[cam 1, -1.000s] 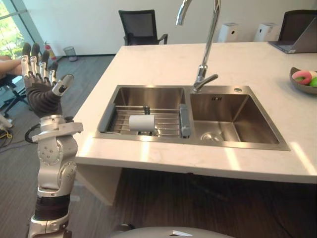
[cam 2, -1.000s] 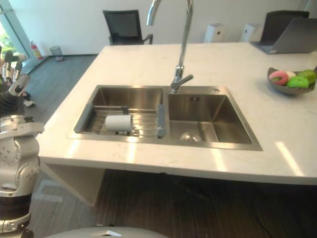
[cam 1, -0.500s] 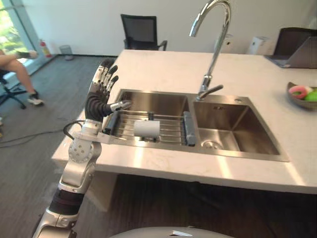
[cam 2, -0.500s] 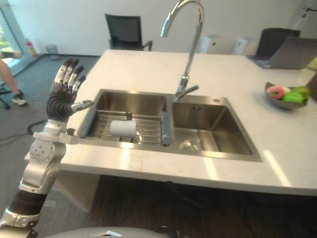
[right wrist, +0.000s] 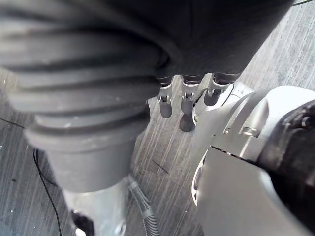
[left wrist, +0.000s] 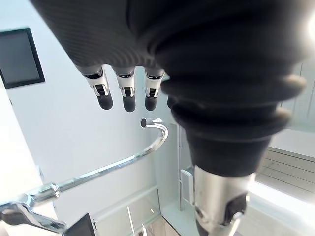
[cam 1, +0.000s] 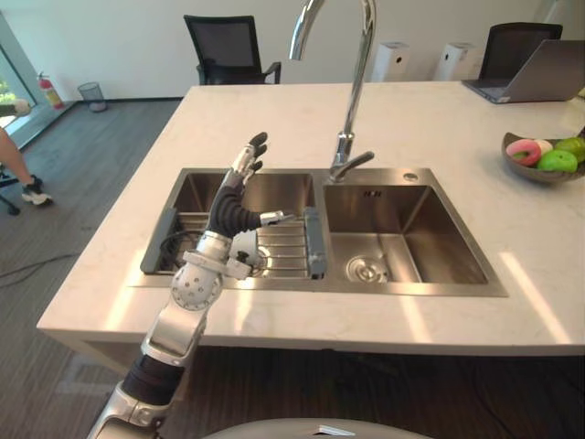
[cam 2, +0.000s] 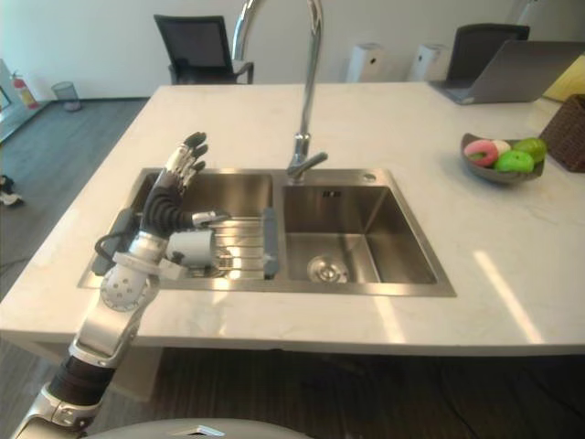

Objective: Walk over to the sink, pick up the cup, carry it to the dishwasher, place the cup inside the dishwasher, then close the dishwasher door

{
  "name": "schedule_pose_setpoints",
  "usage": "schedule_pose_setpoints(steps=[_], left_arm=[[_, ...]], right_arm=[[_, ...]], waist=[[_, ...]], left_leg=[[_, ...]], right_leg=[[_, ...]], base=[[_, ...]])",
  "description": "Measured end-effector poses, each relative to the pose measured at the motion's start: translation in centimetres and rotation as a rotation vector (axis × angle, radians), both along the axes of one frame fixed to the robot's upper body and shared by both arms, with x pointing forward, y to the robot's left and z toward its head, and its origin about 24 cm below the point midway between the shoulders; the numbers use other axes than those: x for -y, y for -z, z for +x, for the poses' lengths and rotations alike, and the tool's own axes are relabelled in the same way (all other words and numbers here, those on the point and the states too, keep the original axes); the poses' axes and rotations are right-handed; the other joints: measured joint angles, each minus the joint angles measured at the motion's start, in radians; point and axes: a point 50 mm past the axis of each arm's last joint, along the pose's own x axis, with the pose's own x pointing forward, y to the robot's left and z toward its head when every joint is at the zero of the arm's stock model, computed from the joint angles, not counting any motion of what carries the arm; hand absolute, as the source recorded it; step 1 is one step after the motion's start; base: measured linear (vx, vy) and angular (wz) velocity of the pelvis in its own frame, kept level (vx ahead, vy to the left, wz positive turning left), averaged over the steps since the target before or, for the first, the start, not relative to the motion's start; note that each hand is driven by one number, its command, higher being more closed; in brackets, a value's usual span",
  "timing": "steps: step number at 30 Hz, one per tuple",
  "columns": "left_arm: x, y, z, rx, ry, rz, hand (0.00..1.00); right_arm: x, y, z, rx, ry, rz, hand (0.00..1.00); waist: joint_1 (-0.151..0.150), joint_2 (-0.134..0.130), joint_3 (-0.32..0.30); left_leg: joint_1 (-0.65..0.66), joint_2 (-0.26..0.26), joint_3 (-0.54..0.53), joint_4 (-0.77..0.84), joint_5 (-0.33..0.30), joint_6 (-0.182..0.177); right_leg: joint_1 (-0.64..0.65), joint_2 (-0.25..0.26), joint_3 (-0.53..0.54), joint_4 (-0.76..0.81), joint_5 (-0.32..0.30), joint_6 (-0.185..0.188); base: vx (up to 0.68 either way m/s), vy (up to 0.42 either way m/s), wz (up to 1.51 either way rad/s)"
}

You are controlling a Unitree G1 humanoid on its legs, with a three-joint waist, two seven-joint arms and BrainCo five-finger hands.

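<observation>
Left robot hand [cam 1: 235, 212]: raised over the left basin of the sink [cam 1: 413, 284], fingers straight and spread, holding nothing.
Cup [cam 2: 190, 247]: white, on its side on the wire rack [cam 1: 285, 245] in that basin, just beside the wrist.
Right robot hand [right wrist: 186, 105]: fingers relaxed, above the floor [right wrist: 162, 152].

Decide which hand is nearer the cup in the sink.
Left. The left hand is open over the sink's left basin, close above the cup. The right hand hangs low over the floor, away from the sink.
</observation>
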Motion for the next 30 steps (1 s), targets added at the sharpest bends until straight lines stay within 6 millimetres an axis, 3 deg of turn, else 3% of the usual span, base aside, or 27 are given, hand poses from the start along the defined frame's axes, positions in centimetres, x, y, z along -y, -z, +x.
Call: schedule_pose_setpoints(steps=[3,5,13,18,22,30], left_arm=[[-1.3,1.5,1.2,-0.031,-0.118,0.146,0.0],[-3.3,3.4,2.4,-0.071,-0.214,0.322,0.0],[-7.4,6.9,3.8,-0.184,-0.327,0.676,0.0],[-7.5,9.6,3.7,-0.266,-0.284,0.869,0.0],[-7.4,12.1,3.2,-0.353,-0.23,0.986,0.0],[-7.5,13.0,3.3,-0.383,-0.212,1.14,0.0]], right_arm=[[-0.3,0.1,0.1,0.006,-0.001,0.011,0.0],[0.0,0.0,0.8,0.028,-0.016,0.003,0.0],[0.8,-0.3,2.0,0.073,-0.075,-0.007,0.0],[1.1,-0.4,2.0,0.064,-0.078,-0.004,0.0],[-0.4,0.0,2.2,0.0,-0.174,0.022,0.0],[-1.0,0.0,3.2,-0.039,-0.268,-0.014,0.0]], waist=[[-0.001,-0.02,0.0],[-0.009,-0.024,0.001],[-0.028,-0.009,-0.008],[-0.045,-0.001,-0.013],[-0.065,-0.004,-0.011],[-0.094,0.002,-0.004]], left_leg=[[0.0,-0.015,0.002,-0.001,0.001,0.003],[0.019,-0.023,0.012,-0.014,0.005,0.009],[0.047,-0.024,0.038,-0.075,0.035,0.006],[0.056,-0.024,0.048,-0.093,0.037,0.003],[0.065,-0.025,0.057,-0.104,0.037,0.001],[0.062,-0.024,0.062,-0.105,0.037,0.0]], right_leg=[[0.015,-0.013,-0.003,-0.037,0.022,0.009],[0.043,-0.018,-0.003,-0.081,0.047,0.013],[0.059,-0.013,0.001,-0.144,0.085,0.012],[0.058,-0.009,0.005,-0.155,0.09,0.013],[0.057,-0.008,0.005,-0.155,0.09,0.014],[0.049,-0.006,0.008,-0.157,0.09,0.013]], base=[[-0.02,0.039,0.03],[-0.03,0.042,-0.07],[-0.03,0.0,-0.08],[0.01,-0.001,-0.06],[0.0,0.003,-0.06],[-0.03,-0.003,-0.02]])
